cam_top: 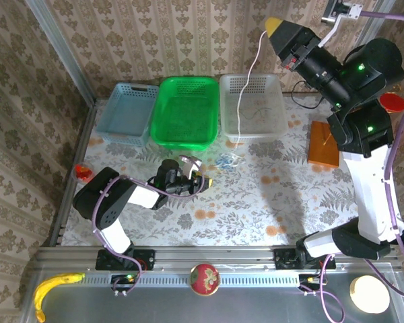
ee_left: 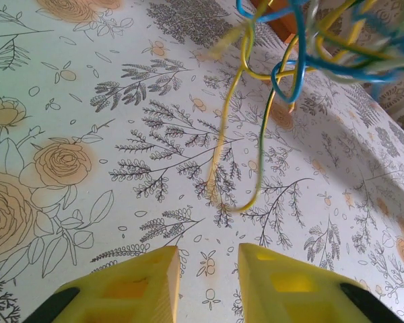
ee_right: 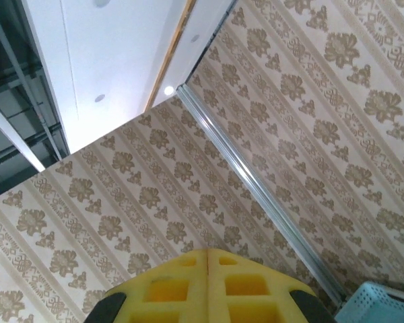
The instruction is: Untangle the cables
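Observation:
A small tangle of cables (cam_top: 227, 160), blue, yellow and whitish, lies on the flowered cloth in front of the baskets. In the left wrist view the tangle (ee_left: 323, 40) sits at the top right, and a yellow cable loop (ee_left: 249, 134) trails from it toward the fingers. My left gripper (cam_top: 200, 179) (ee_left: 209, 282) is low over the cloth, just left of the tangle, open with nothing between its fingers. My right gripper (cam_top: 273, 25) (ee_right: 207, 269) is raised high at the back, shut. A whitish cable (cam_top: 240, 94) hangs from its tip down toward the tangle.
A blue basket (cam_top: 124, 114), a green basket (cam_top: 185, 134) and a white basket (cam_top: 276, 101) stand in a row at the back. An orange board (cam_top: 323, 142) lies at the right. A banana (cam_top: 50, 289), a red ball (cam_top: 204, 278) and a pale disc (cam_top: 369, 293) rest on the near rail.

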